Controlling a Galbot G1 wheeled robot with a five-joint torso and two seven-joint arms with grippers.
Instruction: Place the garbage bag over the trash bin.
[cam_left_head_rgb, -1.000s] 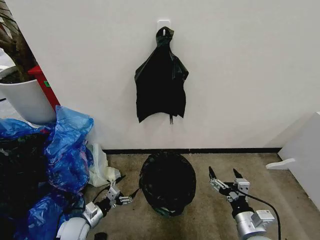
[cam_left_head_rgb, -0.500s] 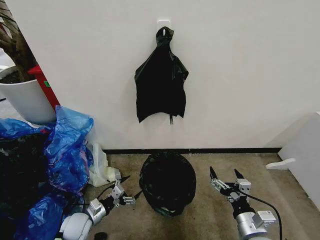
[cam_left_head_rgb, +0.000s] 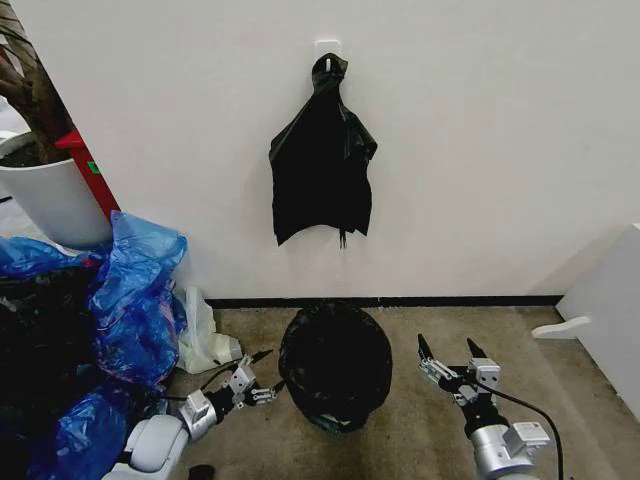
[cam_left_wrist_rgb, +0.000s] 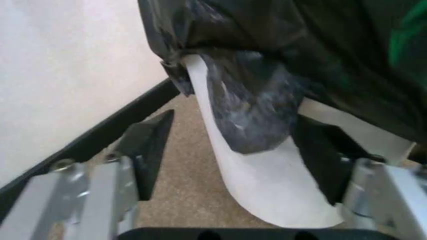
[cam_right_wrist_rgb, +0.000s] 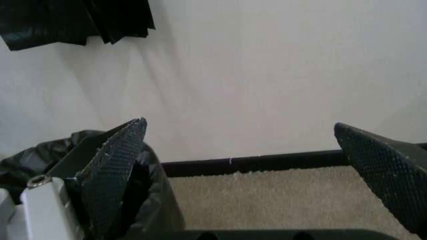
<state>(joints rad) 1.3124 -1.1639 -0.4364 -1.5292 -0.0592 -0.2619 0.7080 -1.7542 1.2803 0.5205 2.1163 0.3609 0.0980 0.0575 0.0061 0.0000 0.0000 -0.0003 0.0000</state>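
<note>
The garbage bag (cam_left_head_rgb: 335, 362) already drapes the trash bin (cam_left_wrist_rgb: 260, 185) on the floor near the far wall, and the left hand (cam_left_head_rgb: 262, 375), jaws spread and holding nothing, sits close against the bin's left side, apparently to tuck down the loose film hanging over the rim. The right hand (cam_left_head_rgb: 447, 358), also wide open and empty, waits above the floor to the bin's right. From the head view black plastic hides the bin itself; the bin's base is within the frame.
</note>
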